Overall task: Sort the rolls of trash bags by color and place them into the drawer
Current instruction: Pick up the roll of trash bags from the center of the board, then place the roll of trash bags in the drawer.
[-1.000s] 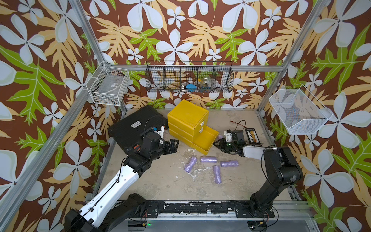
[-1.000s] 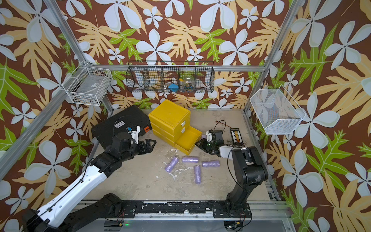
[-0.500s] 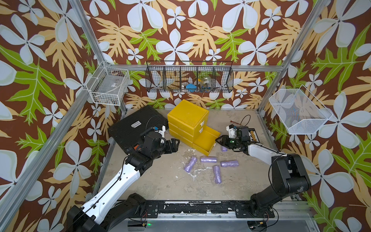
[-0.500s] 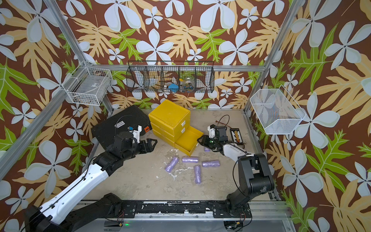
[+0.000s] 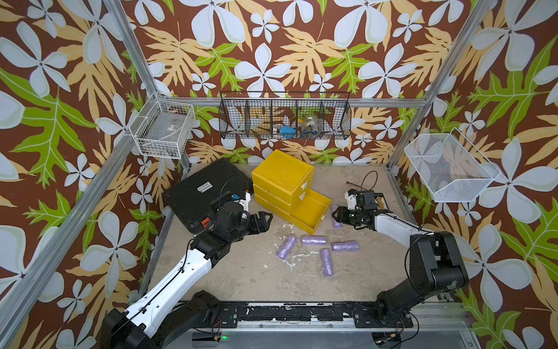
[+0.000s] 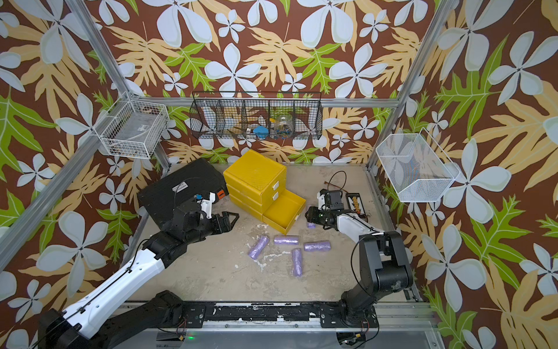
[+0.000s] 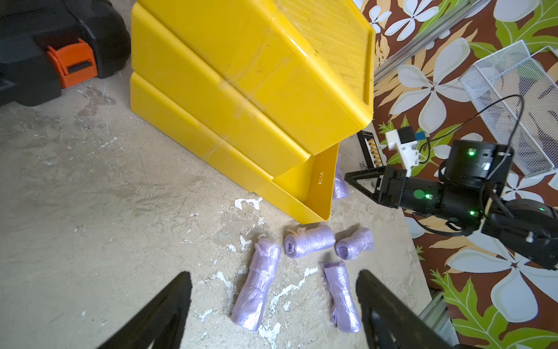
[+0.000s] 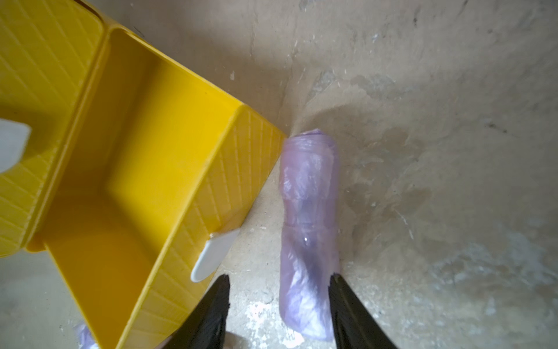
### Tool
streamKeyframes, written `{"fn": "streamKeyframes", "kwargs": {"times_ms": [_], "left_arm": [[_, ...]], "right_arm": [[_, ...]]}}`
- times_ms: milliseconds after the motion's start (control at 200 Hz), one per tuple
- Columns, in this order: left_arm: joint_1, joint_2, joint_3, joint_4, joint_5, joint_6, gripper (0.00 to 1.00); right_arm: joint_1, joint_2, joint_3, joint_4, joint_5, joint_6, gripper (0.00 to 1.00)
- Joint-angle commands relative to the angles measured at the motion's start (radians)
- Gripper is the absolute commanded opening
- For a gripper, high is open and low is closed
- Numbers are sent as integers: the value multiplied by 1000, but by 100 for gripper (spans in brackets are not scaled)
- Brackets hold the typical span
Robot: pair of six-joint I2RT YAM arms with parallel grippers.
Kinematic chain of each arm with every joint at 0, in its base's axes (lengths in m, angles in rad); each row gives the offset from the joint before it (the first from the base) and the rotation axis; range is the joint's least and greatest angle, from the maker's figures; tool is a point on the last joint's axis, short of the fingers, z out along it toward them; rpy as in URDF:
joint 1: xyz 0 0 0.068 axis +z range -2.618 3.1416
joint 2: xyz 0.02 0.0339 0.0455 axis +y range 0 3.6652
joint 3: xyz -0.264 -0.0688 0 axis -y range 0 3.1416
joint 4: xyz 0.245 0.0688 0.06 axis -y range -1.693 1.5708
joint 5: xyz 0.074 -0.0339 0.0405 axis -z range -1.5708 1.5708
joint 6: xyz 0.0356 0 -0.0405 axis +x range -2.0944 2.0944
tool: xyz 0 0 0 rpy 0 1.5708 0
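The yellow drawer unit (image 5: 283, 181) stands at the back with its bottom drawer (image 5: 306, 210) pulled out and showing nothing inside. Four lilac rolls of trash bags lie in front of it (image 5: 286, 247) (image 5: 314, 240) (image 5: 345, 246) (image 5: 326, 262). Another lilac roll (image 8: 309, 226) lies on the floor against the drawer's right wall. My right gripper (image 8: 279, 275) hangs low over that roll's near end, open, one finger beside it. My left gripper (image 5: 267, 222) hovers open left of the drawer, and in the left wrist view the left gripper (image 7: 273, 273) frames two rolls (image 7: 256, 290) (image 7: 341, 296).
A black case (image 5: 205, 190) with an orange latch lies at the back left beside the drawer unit. A small black tray (image 5: 380, 201) and a looped cable (image 5: 370, 178) sit behind my right gripper. Wire baskets hang on the walls (image 5: 163, 133) (image 5: 285, 119) (image 5: 450, 169).
My right arm has moved a little away from the drawer's right side and its jaws have widened over the roll there. The left arm has shifted only slightly.
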Motion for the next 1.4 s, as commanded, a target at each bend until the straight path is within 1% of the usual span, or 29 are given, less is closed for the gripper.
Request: {"fn": "streamKeyframes", "kwargs": {"times_ms": [0, 160, 310, 385, 490, 555, 661, 746, 801, 931, 1046, 1166, 1306, 1396], "left_arm": [[0, -12, -11, 33, 24, -17, 87], [0, -22, -24, 34, 25, -18, 88], [0, -14, -24, 41, 29, -18, 88], [0, -5, -21, 46, 33, -18, 88], [0, 8, -9, 56, 39, -7, 88], [0, 30, 21, 46, 31, 15, 89], [0, 89, 109, 23, 15, 59, 91], [0, 159, 210, -4, 5, 99, 92], [0, 213, 281, -22, -6, 128, 92], [0, 356, 454, -62, -42, 196, 92], [-1, 500, 607, -107, -89, 260, 88], [0, 620, 727, -137, -130, 296, 86], [0, 717, 802, -148, -145, 312, 85], [0, 759, 816, -155, -145, 313, 84]], "right_arm": [[1, 49, 27, -2, 42, -32, 55], [1, 111, 56, -6, 71, -34, 54], [-2, 142, 65, -5, 76, -33, 50], [-3, 143, 58, 1, 70, -28, 43], [-5, 118, 48, 3, 68, -27, 25], [-6, 85, 46, -5, 81, -25, 18], [-10, 24, 55, -32, 91, -19, 18], [-9, -31, 72, -52, 83, -7, 16], [-9, -65, 85, -58, 55, 7, 15], [14, -108, 115, -44, -60, 74, 14], [96, -99, 152, -20, -98, 148, 16], [156, -68, 145, 75, -132, 260, 17], [183, -20, 119, 173, -141, 366, 18], [186, 7, 108, 216, -157, 400, 21]]}}
